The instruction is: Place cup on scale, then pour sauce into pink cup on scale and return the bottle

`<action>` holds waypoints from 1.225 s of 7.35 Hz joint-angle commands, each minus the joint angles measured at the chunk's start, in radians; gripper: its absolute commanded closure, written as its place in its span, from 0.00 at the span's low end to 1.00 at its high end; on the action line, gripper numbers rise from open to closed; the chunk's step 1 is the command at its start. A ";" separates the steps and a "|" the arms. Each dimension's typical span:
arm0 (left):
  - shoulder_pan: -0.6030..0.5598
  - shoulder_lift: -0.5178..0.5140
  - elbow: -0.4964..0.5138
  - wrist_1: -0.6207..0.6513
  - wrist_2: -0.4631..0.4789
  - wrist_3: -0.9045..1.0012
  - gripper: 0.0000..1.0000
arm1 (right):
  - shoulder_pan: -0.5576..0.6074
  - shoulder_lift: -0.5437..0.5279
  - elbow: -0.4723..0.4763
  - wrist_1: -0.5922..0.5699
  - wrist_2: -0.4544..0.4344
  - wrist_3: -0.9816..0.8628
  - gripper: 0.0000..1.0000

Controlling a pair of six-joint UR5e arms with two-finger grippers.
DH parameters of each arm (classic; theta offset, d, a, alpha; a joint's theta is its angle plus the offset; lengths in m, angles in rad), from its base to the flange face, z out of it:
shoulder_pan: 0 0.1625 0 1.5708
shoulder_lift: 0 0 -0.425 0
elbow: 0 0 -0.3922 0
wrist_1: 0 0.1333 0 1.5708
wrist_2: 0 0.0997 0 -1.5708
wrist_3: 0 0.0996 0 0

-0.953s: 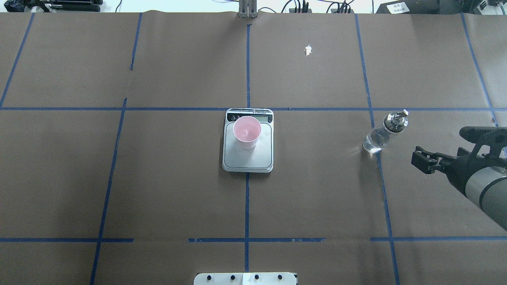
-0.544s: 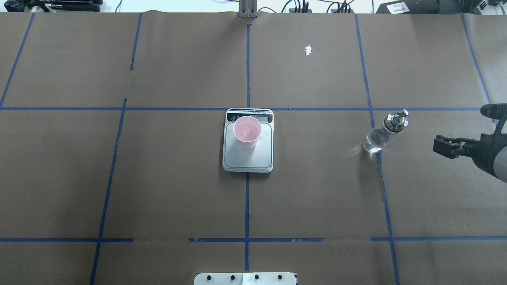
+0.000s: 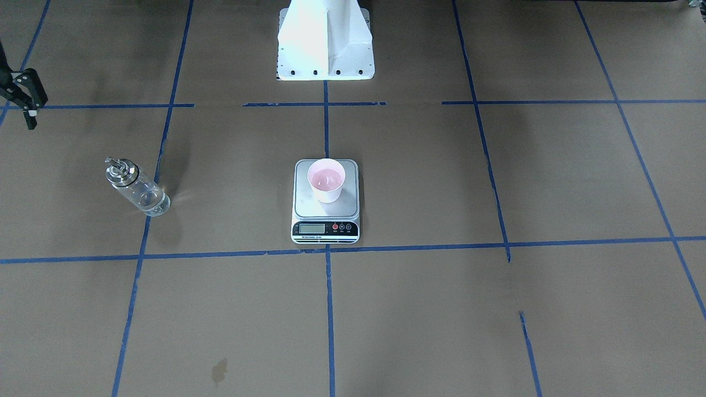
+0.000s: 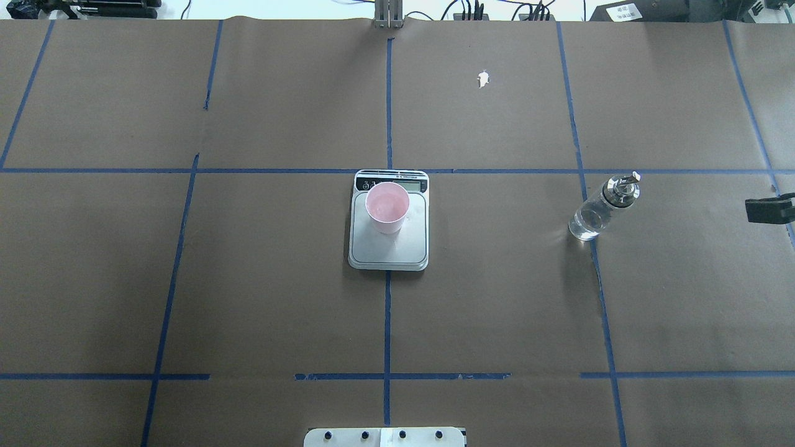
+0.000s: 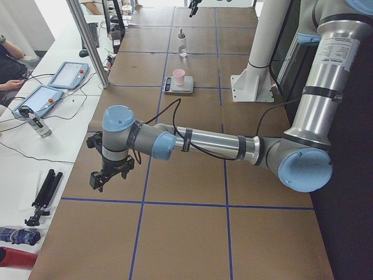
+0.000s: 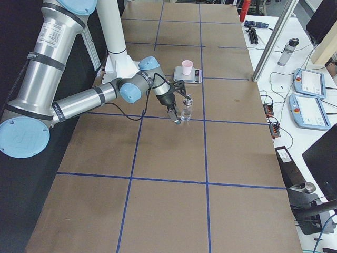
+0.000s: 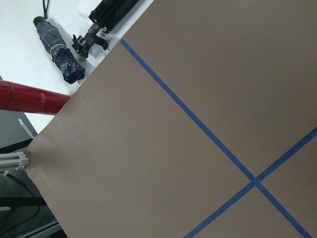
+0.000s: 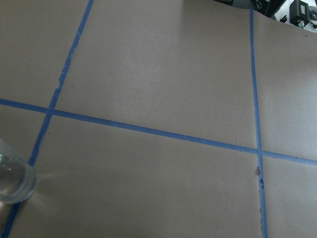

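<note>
Arms: silver alu tubes, pale-blue joint caps, black bands, small print on upper tubes. Left arm (image 5: 204, 140): blk cable wound along forearm, tied. Right arm (image 6: 79, 100): same. Left gripper (image 5: 98, 183), right gripper (image 6: 180, 108): blk. White pedestal (image 3: 325, 38), screw row at foot.

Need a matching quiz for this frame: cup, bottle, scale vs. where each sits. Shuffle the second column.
Things:
1. cup
2. bottle
3. scale

Places:
A. upright on a blue tape line, nothing holding it
B. on the table, across its middle line, display on the side away from the robot's base
C. standing on the steel platform

Pairs: 1-C, 2-A, 3-B
</note>
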 commanded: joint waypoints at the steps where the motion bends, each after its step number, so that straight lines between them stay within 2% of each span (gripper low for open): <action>1: 0.001 0.000 -0.003 0.004 -0.002 0.001 0.00 | 0.289 0.056 -0.169 0.001 0.373 -0.288 0.00; 2: 0.001 0.000 -0.003 0.004 -0.003 0.003 0.00 | 0.416 0.079 -0.249 -0.015 0.518 -0.398 0.00; 3: 0.000 0.000 -0.003 0.004 -0.003 0.003 0.00 | 0.490 0.079 -0.313 -0.018 0.611 -0.499 0.00; 4: 0.000 0.020 -0.001 0.004 -0.003 0.003 0.00 | 0.520 0.074 -0.353 -0.030 0.634 -0.594 0.00; 5: 0.001 0.030 0.000 0.004 -0.003 0.003 0.00 | 0.540 0.074 -0.360 -0.112 0.635 -0.706 0.00; 6: 0.000 0.067 -0.006 0.001 -0.003 0.005 0.00 | 0.575 0.079 -0.360 -0.262 0.627 -0.830 0.00; 7: 0.001 0.084 -0.001 0.004 -0.003 0.008 0.00 | 0.620 0.094 -0.361 -0.363 0.618 -0.939 0.00; 8: 0.001 0.090 0.049 0.004 -0.005 0.009 0.00 | 0.626 0.108 -0.352 -0.449 0.612 -0.954 0.00; 9: 0.001 0.090 0.055 0.047 -0.005 0.009 0.00 | 0.622 0.117 -0.361 -0.464 0.596 -0.955 0.00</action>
